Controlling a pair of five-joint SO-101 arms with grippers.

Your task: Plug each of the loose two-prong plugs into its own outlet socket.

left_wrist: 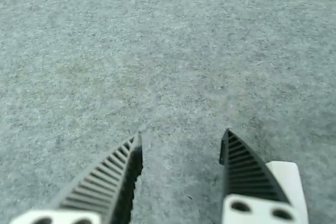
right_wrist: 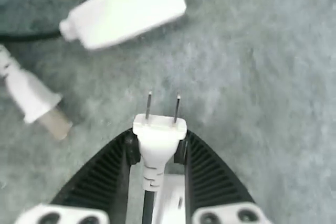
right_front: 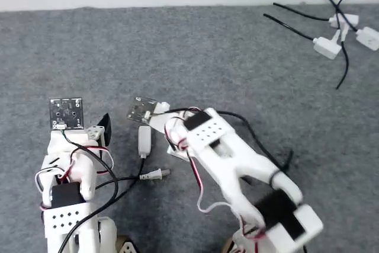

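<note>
Clamping a two-prong plug (right_wrist: 159,128), the right gripper (right_wrist: 157,142) holds it near a white socket (right_wrist: 126,11). The left gripper (left_wrist: 181,142) hangs with jaws wide over grey carpet (left_wrist: 157,51); a second plug (right_wrist: 29,95) lies near the socket

One white two-prong plug (right_wrist: 158,129) sits clamped between the right gripper's (right_wrist: 157,139) fingers, its two thin metal prongs free and aimed at the carpet short of a white socket block (right_wrist: 126,9) lying flat. A second white plug (right_front: 155,175) lies loose on its side just beside that block, not touching it. Far off, three white connector bodies (right_front: 325,47) lie clustered together — plugs or sockets, I cannot tell.
</note>
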